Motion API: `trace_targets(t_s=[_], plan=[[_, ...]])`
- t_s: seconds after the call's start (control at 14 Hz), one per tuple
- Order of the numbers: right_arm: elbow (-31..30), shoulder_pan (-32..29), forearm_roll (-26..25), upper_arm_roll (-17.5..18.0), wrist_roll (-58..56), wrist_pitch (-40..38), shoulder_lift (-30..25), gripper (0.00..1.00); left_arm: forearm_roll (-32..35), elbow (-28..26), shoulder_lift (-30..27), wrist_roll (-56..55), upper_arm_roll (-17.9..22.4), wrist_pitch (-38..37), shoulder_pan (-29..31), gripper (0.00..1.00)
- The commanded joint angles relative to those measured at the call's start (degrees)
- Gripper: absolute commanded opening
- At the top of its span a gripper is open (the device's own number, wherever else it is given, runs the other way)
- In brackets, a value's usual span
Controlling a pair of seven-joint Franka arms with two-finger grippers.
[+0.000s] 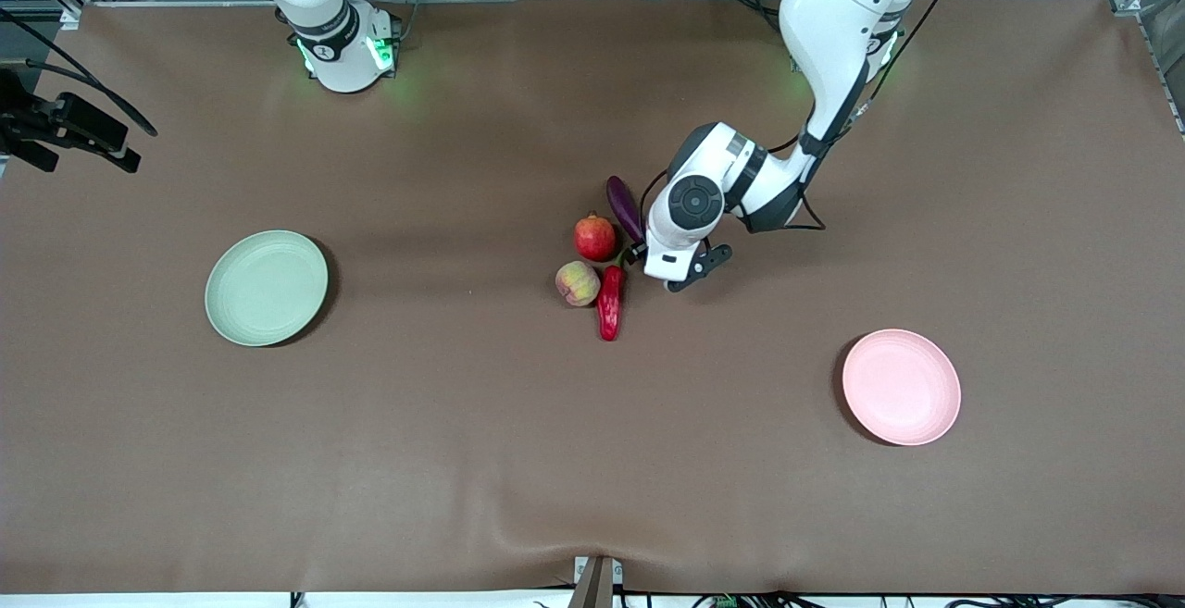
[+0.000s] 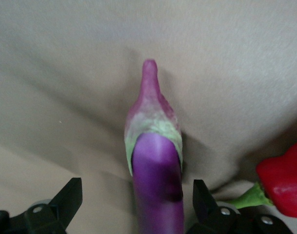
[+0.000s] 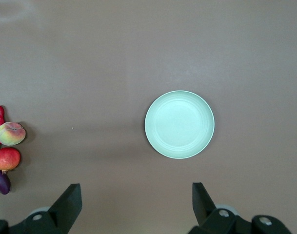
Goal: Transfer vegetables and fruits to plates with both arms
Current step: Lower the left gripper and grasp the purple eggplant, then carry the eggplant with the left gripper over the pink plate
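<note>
Brown cloth is covering the tabletop (image 1: 463, 460). Nothing is being carried yet: the green plate (image 1: 267, 288) and pink plate (image 1: 901, 387), toward opposite ends, are lying empty. At the centre, eggplant (image 2: 157, 185), chili pepper (image 1: 609, 303), pomegranate (image 1: 594, 238) and peach (image 1: 578, 283) are clustered. The left gripper (image 2: 137, 202) is being held spread around the eggplant; the right gripper (image 3: 137, 204) is waiting spread, high above the green plate.

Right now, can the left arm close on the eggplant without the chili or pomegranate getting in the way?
Probably yes. The left gripper is open with the eggplant between its fingers, table showing on both sides. The chili pepper lies just outside one finger, so watch for a brush there. The pomegranate sits apart.
</note>
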Motion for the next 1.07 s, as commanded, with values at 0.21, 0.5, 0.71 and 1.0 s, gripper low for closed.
trace_targets(t_s=[0.21,0.5,0.71,1.0], plan=[[0.77,-0.7,0.73,0.44,0.62,-0.14,0.24,1.0,5.17,0.67,0.58,-6.34,0.69,0.11,-2.23,0.0],[0.77,-1.57,0.73,0.35,0.53,-0.41,0.24,1.0,6.21,0.93,-2.3,-6.36,0.77,-2.34,-1.17,0.0],[0.77,-1.67,1.69,0.35,0.44,-0.23,0.24,1.0,8.24,2.24,-7.4,-4.69,0.69,-9.71,0.67,0.0],[0.86,-1.84,2.22,0.35,0.44,-0.14,0.24,1.0,8.24,7.42,-12.33,0.14,0.6,-17.28,5.15,0.0]])
